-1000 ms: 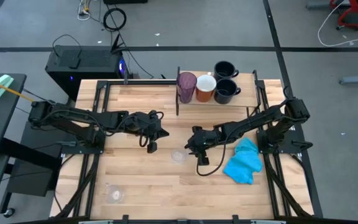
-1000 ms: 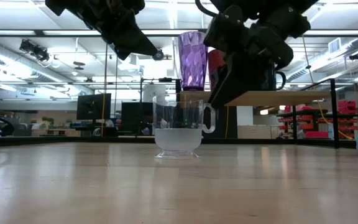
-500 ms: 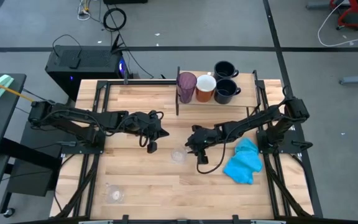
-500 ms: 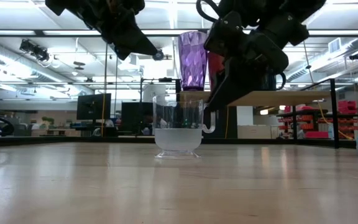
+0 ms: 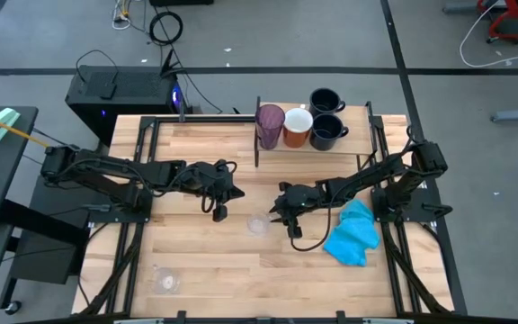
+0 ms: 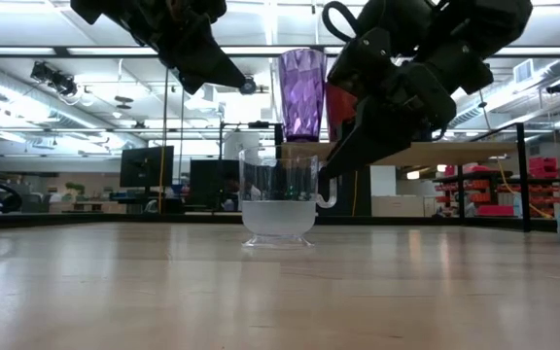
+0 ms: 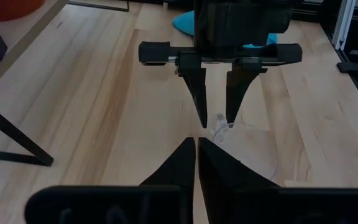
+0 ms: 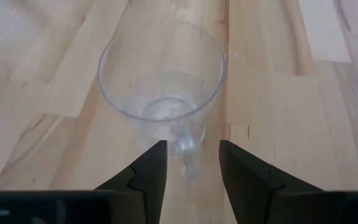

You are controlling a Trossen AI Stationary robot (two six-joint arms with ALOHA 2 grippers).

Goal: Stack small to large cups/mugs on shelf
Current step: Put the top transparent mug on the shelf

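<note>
A small clear plastic cup [image 5: 257, 225] stands upright on its base on the slatted tabletop; it also shows in the low view [image 6: 280, 199]. My right gripper [image 8: 191, 167] is open just to the cup's right, a finger on either side of the cup's handle [image 8: 188, 149], not touching it. My left gripper [image 7: 196, 152] is shut and empty, above the table left of the cup [image 5: 237, 193]. On the shelf [image 5: 353, 144] at the back stand the purple tumbler [image 5: 270, 126], the orange mug [image 5: 297, 128] and two navy mugs [image 5: 327, 101] [image 5: 325, 134]. A second clear cup [image 5: 166, 281] stands at the near left.
A bright blue cloth [image 5: 352, 232] lies right of my right gripper, under its arm. Black metal frames [image 5: 142, 193] run along both sides of the tabletop. Bare wood lies between the cup and the shelf.
My right gripper has tipped, its wrist swinging toward the table's right edge while its fingertips stay at the clear cup's handle. The cup has not moved.
</note>
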